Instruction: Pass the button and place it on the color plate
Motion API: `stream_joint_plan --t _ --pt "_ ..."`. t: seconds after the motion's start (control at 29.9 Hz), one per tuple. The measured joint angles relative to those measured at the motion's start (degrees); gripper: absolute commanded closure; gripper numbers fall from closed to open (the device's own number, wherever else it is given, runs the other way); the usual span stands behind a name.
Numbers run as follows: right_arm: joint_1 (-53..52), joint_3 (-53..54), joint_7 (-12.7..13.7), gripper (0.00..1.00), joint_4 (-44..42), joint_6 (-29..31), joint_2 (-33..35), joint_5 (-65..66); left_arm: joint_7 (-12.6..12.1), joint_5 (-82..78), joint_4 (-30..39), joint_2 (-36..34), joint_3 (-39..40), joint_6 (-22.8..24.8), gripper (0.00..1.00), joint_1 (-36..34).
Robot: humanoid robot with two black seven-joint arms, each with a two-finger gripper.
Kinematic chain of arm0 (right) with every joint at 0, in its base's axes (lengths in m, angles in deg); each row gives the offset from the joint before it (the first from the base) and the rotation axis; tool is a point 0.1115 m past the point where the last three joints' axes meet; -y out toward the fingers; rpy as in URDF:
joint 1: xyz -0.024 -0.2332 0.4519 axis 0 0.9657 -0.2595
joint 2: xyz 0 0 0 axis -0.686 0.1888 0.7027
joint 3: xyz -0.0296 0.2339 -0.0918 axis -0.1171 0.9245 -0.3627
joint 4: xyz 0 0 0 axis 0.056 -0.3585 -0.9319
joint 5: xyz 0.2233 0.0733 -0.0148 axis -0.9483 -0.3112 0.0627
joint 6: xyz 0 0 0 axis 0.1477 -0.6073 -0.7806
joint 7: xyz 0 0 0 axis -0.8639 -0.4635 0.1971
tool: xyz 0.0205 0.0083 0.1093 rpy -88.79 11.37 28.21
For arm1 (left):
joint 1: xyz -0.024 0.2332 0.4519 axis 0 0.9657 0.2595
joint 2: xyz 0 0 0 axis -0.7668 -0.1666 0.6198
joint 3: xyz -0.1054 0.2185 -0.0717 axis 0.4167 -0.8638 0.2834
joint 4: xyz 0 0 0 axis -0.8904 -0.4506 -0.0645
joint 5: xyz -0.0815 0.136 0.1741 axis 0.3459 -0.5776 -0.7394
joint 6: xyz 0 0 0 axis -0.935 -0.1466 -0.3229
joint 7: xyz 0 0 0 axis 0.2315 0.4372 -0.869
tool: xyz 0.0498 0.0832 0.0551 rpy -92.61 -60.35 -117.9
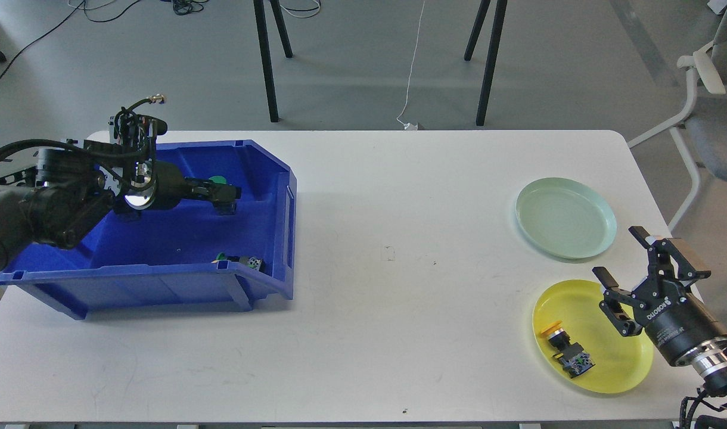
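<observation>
Now the left gripper [225,199] reaches inside the blue bin [268,156], right at a green button [218,180]; whether its fingers are open or closed I cannot tell. A second green button [239,260] lies by the bin's front wall. The right gripper [628,262] hangs with fingers spread, holding nothing, over the yellow plate [620,363], which already carries a yellow button [563,347]. The green plate [566,217] is bare. Step looks like picking; next needs a firm grasp, then a handover across the tabletop [399,250].

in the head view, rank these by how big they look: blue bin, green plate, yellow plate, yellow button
1. blue bin, by far the largest.
2-3. yellow plate and green plate look about alike; the yellow one sits nearer the camera, so I won't rank them.
4. yellow button, smallest, lying on the yellow plate.
</observation>
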Motion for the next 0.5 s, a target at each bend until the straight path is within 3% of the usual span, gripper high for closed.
stream_joint_plan --t 0.3,0.5 --pt "0.0 0.1 0.0 0.08 -0.4 0.0 0.0 -0.1 0.0 0.0 0.1 0.0 0.2 0.0 0.31 0.1" --pt "0.0 0.1 0.0 0.08 -1.0 0.0 -0.1 -0.2 0.0 1.3 0.1 0.1 0.3 0.0 0.49 0.2"
